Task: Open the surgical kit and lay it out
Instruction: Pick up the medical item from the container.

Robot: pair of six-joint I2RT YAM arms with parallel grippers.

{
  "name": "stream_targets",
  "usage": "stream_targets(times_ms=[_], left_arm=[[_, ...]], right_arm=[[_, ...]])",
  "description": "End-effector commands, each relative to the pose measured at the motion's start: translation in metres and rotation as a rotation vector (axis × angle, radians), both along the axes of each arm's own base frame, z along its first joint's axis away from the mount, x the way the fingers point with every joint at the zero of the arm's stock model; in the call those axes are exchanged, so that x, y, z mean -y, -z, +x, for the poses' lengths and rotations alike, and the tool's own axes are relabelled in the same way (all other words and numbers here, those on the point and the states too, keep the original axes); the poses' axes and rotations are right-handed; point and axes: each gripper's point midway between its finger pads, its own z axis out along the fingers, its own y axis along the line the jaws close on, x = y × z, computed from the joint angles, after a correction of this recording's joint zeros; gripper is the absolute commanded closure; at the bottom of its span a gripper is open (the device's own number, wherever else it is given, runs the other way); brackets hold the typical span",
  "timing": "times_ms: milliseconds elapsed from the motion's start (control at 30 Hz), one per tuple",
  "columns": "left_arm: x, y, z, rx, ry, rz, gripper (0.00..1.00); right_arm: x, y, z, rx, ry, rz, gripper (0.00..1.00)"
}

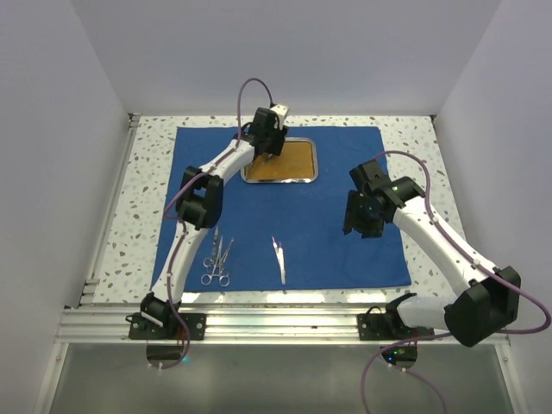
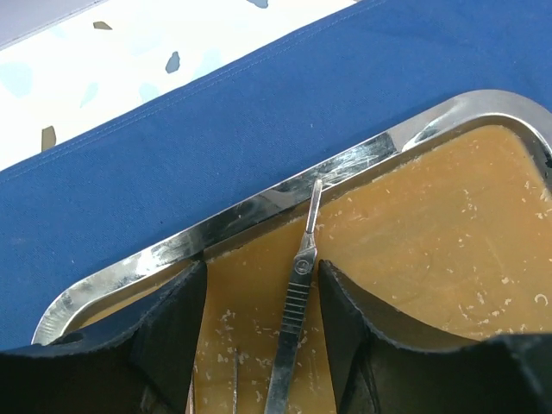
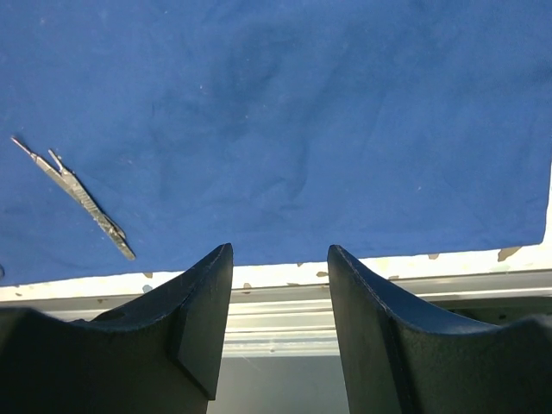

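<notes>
The speckled surface (image 1: pixel 145 177) is carrying the royal-blue cloth wrap (image 1: pixel 345 246), which is lying open and flat. The right end effector (image 3: pixel 280 250) is hovering over the cloth's right part, its fingers half open around nothing. The steel tray (image 2: pixel 241 216) is sitting near the cloth's far edge. The left end effector (image 2: pixel 263 276) is reaching into it, fingers parted on either side of a slim silver handle (image 2: pixel 297 285) without touching it. Two ring-handled instruments (image 1: pixel 212 253) are lying toward the near-left corner, with the tweezers (image 3: pixel 84 200) apart to their right.

Left wrist view: the thin silver tool (image 2: pixel 293 310) runs off the bottom — handle end unseen. The front tools (image 1: pixel 216 259) — tiny but can be told apart.
</notes>
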Motion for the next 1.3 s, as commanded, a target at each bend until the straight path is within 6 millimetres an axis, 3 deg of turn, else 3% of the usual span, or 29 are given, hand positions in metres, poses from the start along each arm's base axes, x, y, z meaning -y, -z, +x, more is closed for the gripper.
stream_targets(times_ms=[0, 200, 467, 567, 800, 1033, 1100, 1133, 1200, 1233, 1267], left_arm=[[0.002, 0.011, 0.007, 0.007, 0.035, -0.008, 0.42], [0.005, 0.032, -0.008, -0.063, 0.081, -0.003, 0.59], [-0.002, 0.047, -0.018, -0.101, 0.1, 0.039, 0.97], [-0.001, 0.042, -0.015, -0.093, 0.093, 0.023, 1.0], [0.003, -0.011, -0.003, -0.011, 0.052, -0.043, 1.0], [-0.006, -0.092, 0.0, 0.094, -0.025, -0.096, 1.0], [-0.009, -0.104, -0.004, 0.09, -0.055, -0.116, 1.0], [-0.01, -0.12, -0.007, 0.104, -0.066, -0.132, 1.0], [-0.014, -0.122, -0.017, 0.074, -0.106, -0.151, 1.0], [-0.02, -0.138, -0.021, 0.091, -0.142, -0.16, 1.0], [-0.022, -0.129, -0.031, 0.049, -0.182, -0.167, 1.0]], right_arm=[[-0.003, -0.013, 0.015, 0.04, 0.008, -0.007, 0.48], [-0.014, -0.008, 0.026, 0.021, 0.01, 0.015, 0.48], [-0.019, -0.004, 0.03, 0.018, 0.019, 0.032, 0.49], [-0.019, -0.005, 0.03, 0.02, 0.022, 0.034, 0.49], [-0.019, -0.006, 0.029, 0.028, 0.024, 0.044, 0.49], [-0.024, -0.011, 0.031, 0.055, 0.018, 0.083, 0.49], [-0.025, -0.013, 0.031, 0.068, 0.013, 0.088, 0.49], [-0.025, -0.014, 0.031, 0.075, 0.01, 0.09, 0.49], [-0.024, -0.015, 0.03, 0.085, 0.007, 0.096, 0.49], [-0.025, -0.017, 0.03, 0.094, 0.004, 0.102, 0.49], [-0.025, -0.019, 0.03, 0.103, -0.001, 0.106, 0.49]])
